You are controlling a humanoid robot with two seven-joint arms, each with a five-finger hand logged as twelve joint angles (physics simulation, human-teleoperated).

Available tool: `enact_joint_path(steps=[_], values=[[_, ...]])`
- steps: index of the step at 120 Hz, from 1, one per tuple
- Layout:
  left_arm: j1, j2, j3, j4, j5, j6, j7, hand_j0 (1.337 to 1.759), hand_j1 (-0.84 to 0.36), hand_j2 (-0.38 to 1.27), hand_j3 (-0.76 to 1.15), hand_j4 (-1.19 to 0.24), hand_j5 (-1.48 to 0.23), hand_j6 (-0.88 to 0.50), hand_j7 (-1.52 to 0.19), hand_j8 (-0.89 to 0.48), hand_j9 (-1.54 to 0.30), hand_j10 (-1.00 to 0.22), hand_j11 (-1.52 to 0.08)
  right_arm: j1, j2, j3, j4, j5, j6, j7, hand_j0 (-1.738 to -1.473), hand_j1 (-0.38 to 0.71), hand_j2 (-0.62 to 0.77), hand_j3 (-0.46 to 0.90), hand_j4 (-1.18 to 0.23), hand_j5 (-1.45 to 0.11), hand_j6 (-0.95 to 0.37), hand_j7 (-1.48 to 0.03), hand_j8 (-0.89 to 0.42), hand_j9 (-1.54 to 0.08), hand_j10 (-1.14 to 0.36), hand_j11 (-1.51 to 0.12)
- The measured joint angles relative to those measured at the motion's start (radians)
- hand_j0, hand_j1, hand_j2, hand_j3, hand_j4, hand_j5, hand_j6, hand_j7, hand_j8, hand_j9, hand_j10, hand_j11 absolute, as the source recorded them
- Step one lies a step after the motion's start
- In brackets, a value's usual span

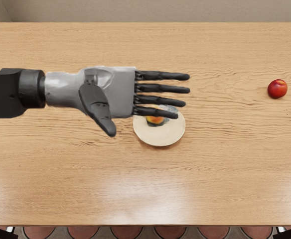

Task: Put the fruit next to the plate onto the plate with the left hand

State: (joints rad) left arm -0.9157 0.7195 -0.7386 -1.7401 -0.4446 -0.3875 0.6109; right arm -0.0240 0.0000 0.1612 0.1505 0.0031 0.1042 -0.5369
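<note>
The left hand (121, 94) is held flat above the bench (145, 179), fingers (163, 89) stretched out and nothing gripped. An orange-green fruit (155, 120) is seen on the plate (160, 137), partly hidden beneath the fingers. A red fruit (277, 88) is set well apart.

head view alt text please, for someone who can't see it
The robot's left hand is open, fingers straight, above a cream plate holding a small orange-green fruit partly hidden by the fingers. A red fruit lies far right on the wooden table.
</note>
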Motion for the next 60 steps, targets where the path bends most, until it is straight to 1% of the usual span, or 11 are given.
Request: enact_joint_path(steps=[4,9,13,20,35,42,60], values=[[0.012,0.039,0.000,0.001,-0.090,-0.009,0.000,1.658,0.30,0.01,0.00,-0.04,-0.05,-0.04,-0.05,-0.04,-0.05,-0.04,-0.05,0.000,0.000,0.000,0.000,0.000,0.000,0.000,-1.658,-0.35,0.00,0.00,0.00,0.00,0.00,0.00,0.00,0.00,0.00,0.00],[0.036,0.111,0.000,0.001,-0.173,-0.018,0.000,1.658,0.31,0.01,0.00,-0.04,-0.05,-0.03,-0.05,-0.03,-0.05,-0.04,-0.05,0.000,0.000,0.001,0.001,0.000,0.000,0.000,-1.658,-0.35,0.00,0.00,0.00,0.00,0.00,0.00,0.00,0.00,0.00,0.00],[0.059,0.152,0.001,0.001,-0.221,-0.026,0.000,1.658,0.31,0.01,0.00,-0.03,-0.04,-0.03,-0.04,-0.03,-0.04,-0.03,-0.04,0.000,0.000,0.001,0.002,0.000,0.001,0.000,-1.658,-0.35,0.00,0.00,0.00,0.00,0.00,0.00,0.00,0.00,0.00,0.00],[0.077,0.222,0.007,0.002,-0.275,-0.043,0.000,1.658,0.32,0.01,0.00,-0.03,-0.04,-0.03,-0.04,-0.03,-0.04,-0.03,-0.04,0.001,0.000,0.001,0.003,0.000,0.001,0.000,-1.658,-0.35,0.00,0.00,0.00,0.00,0.00,0.00,0.00,0.00,0.00,0.00],[0.086,0.374,0.059,0.008,-0.320,-0.075,0.000,1.658,0.32,0.01,0.00,-0.02,-0.03,-0.02,-0.03,-0.02,-0.03,-0.02,-0.03,0.001,0.000,0.001,0.005,0.000,0.001,0.000,-1.658,-0.35,0.00,0.00,0.00,0.00,0.00,0.00,0.00,0.00,0.00,0.00],[0.099,0.400,0.080,0.012,-0.329,-0.096,0.000,1.658,0.32,0.00,0.00,-0.02,-0.03,-0.02,-0.03,-0.02,-0.03,-0.02,-0.03,0.001,0.000,0.002,0.005,0.000,0.001,0.000,-1.658,-0.35,0.00,0.00,0.00,0.00,0.00,0.00,0.00,0.00,0.00,0.00],[0.116,0.529,0.119,0.016,-0.337,-0.164,0.000,1.658,0.33,0.00,0.00,-0.01,-0.02,-0.01,-0.02,-0.01,-0.02,-0.01,-0.02,0.001,0.000,0.002,0.006,0.000,0.002,0.000,-1.658,-0.35,0.00,0.00,0.00,0.00,0.00,0.00,0.00,0.00,0.00,0.00]])
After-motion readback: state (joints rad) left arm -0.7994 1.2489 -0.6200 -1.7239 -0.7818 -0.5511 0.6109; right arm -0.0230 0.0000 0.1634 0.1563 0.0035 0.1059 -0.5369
